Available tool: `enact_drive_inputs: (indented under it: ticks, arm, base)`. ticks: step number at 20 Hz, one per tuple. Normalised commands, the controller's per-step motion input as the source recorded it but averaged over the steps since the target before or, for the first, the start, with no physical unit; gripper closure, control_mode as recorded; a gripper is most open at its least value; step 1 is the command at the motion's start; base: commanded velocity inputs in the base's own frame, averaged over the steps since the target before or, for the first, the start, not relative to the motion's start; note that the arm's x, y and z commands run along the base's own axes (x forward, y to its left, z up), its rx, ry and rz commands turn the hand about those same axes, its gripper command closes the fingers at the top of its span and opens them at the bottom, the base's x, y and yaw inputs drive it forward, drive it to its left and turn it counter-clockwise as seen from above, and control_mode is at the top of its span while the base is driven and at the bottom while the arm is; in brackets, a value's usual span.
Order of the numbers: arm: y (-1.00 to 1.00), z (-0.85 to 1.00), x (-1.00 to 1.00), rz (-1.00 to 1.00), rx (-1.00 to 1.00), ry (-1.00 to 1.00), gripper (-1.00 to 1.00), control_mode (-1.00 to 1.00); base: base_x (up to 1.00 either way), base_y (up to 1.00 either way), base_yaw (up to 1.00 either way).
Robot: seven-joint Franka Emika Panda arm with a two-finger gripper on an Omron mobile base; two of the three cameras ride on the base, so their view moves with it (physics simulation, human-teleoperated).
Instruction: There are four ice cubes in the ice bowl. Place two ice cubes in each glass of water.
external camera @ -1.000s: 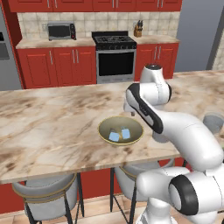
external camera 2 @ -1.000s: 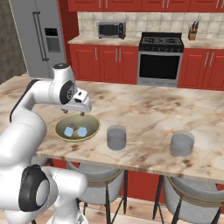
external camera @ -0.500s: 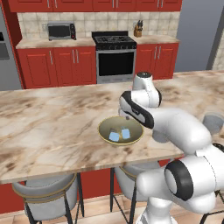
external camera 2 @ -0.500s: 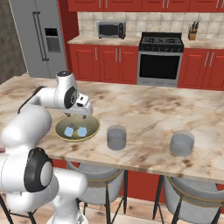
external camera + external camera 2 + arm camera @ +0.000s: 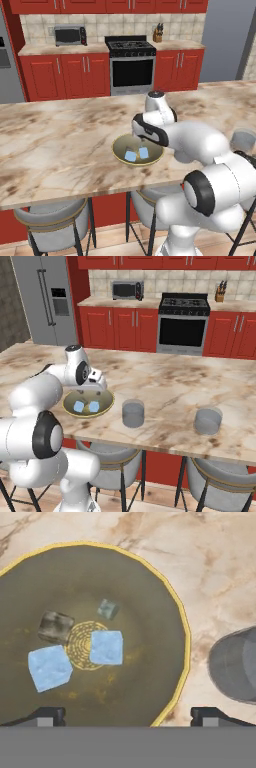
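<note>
The ice bowl (image 5: pixel 182 628), olive-grey with a gold rim, lies right under my gripper (image 5: pixel 128 716). Its dark fingertips (image 5: pixel 47 714) stand wide apart, open and empty, above the bowl's near side. Inside lie two pale blue ice cubes (image 5: pixel 106 647) (image 5: pixel 49 667), a smaller teal cube (image 5: pixel 107 609) and a darker grey cube (image 5: pixel 55 627). From the base, the bowl (image 5: pixel 107 406) sits near the counter's front edge with the gripper (image 5: pixel 96 388) low over its far rim. One glass of water (image 5: pixel 133 413) stands just right of the bowl, the other glass (image 5: pixel 208 421) further right.
The marble counter (image 5: pixel 165 381) runs wide behind and beside the bowl. The nearer glass (image 5: pixel 235 664) shows as a grey round at the right of the hand view. Stools (image 5: pixel 215 476) stand under the counter's front edge. My white arm (image 5: pixel 200 140) arches over the counter's right part.
My hand has come down and swung in over the bowl, ending low above its far rim. The bowl, cubes and glasses have stayed put.
</note>
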Motion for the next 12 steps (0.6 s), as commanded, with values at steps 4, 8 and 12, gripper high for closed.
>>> enact_drive_inputs:
  ticks: [4,8,12]
  arm:
    - [0.0,-0.34,0.34,0.0,0.0,0.0,-1.0,-1.0]
    - [0.0,-0.36,0.36,0.0,0.0,0.0,-1.0,-1.0]
    - [0.04,-0.28,0.33,0.0,0.0,0.0,-1.0,-1.0]
  base:
    - [0.0,0.0,0.0]
    - [0.0,0.0,0.0]
    - [0.0,0.0,0.0]
